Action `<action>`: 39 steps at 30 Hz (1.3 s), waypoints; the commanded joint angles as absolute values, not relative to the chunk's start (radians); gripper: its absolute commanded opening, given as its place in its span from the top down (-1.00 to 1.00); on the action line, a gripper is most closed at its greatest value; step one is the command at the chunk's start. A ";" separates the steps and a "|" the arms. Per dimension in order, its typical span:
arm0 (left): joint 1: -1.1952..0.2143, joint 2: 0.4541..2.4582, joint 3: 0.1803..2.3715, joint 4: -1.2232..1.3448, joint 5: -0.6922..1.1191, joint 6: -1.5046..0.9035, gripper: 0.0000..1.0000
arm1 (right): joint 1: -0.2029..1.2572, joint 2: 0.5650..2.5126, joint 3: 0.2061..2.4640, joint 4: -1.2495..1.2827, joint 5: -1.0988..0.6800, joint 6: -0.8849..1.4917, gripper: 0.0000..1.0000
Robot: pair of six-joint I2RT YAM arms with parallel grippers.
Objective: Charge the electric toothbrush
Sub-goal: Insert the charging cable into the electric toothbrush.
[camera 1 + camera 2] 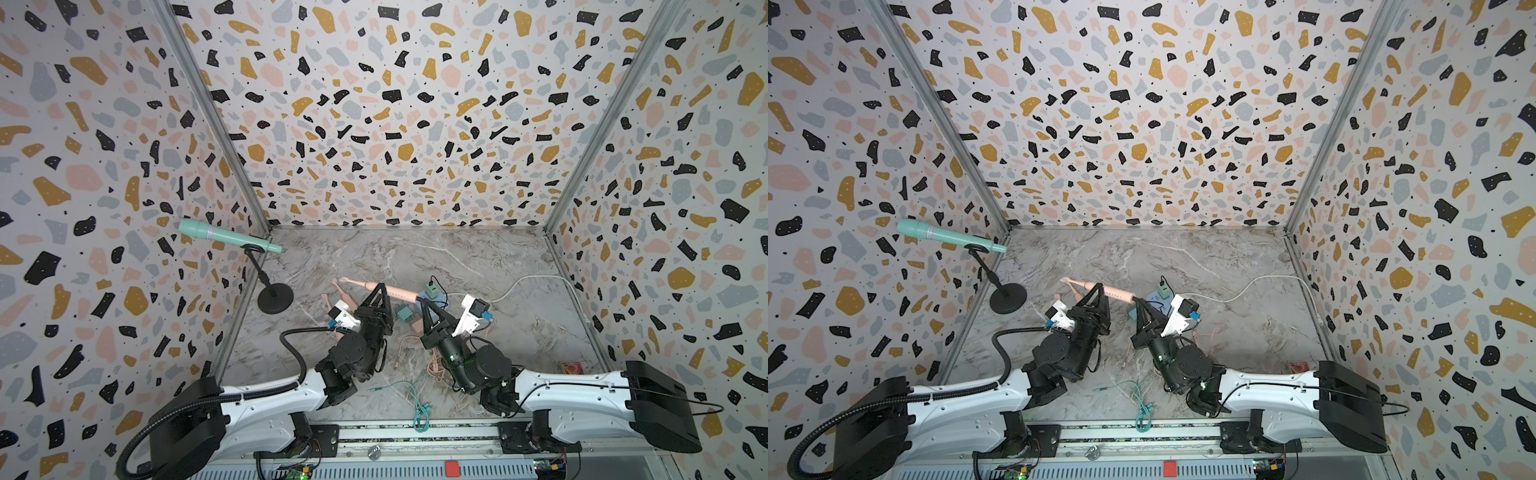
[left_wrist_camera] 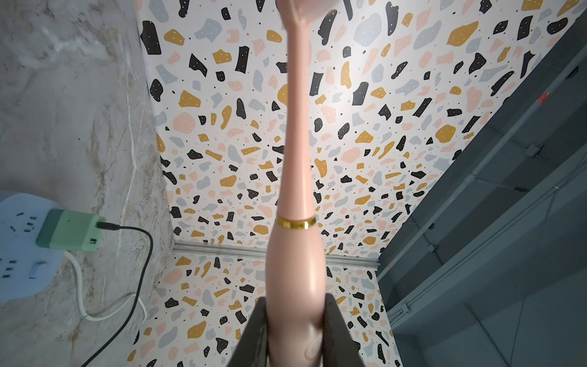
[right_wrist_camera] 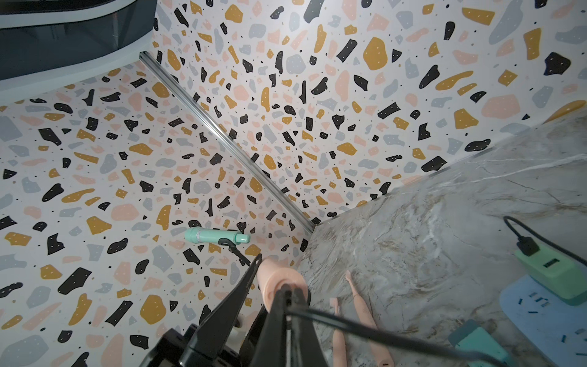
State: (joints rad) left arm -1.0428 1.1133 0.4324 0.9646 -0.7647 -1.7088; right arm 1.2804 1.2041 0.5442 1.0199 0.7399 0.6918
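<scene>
Marble tabletop (image 1: 478, 257): left gripper (image 1: 380, 291) clamps toothbrush (image 1: 401, 293) aloft, right gripper (image 1: 422, 302) pinched shut on charging cable (image 3: 349, 321); I must next let go of plug at base.

Mint microphone (image 1: 229, 237) on black stand (image 1: 275, 298)

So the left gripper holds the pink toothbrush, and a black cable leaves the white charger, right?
The charger is green, not white (left wrist view); the left gripper holds the pink toothbrush and a black cable leaves it.
</scene>
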 commanded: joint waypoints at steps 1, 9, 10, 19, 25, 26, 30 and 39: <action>-1.101 1.128 0.469 1.042 -0.603 -1.680 1.00 | 1.280 1.244 0.569 0.905 0.685 0.713 1.00; -1.106 1.139 0.464 1.069 -0.607 -1.686 1.00 | 1.273 1.254 0.580 0.901 0.636 0.711 1.00; -1.106 1.134 0.462 1.070 -0.610 -1.684 1.00 | 1.273 1.251 0.578 0.898 0.631 0.716 1.00; -1.059 1.003 0.447 0.950 -0.772 -1.690 1.00 | 1.268 1.156 0.534 0.844 0.577 0.714 0.46; -0.842 0.926 0.534 0.668 -0.657 -1.690 1.00 | 1.270 1.037 0.509 0.748 0.592 0.689 -0.24; -0.804 0.918 0.549 0.644 -0.635 -1.666 1.00 | 1.270 1.008 0.505 0.724 0.602 0.684 -0.31; -0.651 0.947 0.660 0.493 -0.480 -1.656 1.00 | 1.268 0.878 0.492 0.638 0.666 0.647 -0.52; -0.432 1.162 0.948 0.184 -0.336 -1.444 1.00 | 1.242 0.724 0.501 0.426 0.723 0.600 -0.83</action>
State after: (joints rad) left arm -0.4759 1.1072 0.8726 0.3328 -0.3988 -1.5692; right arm 1.2503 0.7460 0.4934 0.5404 0.6891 0.6231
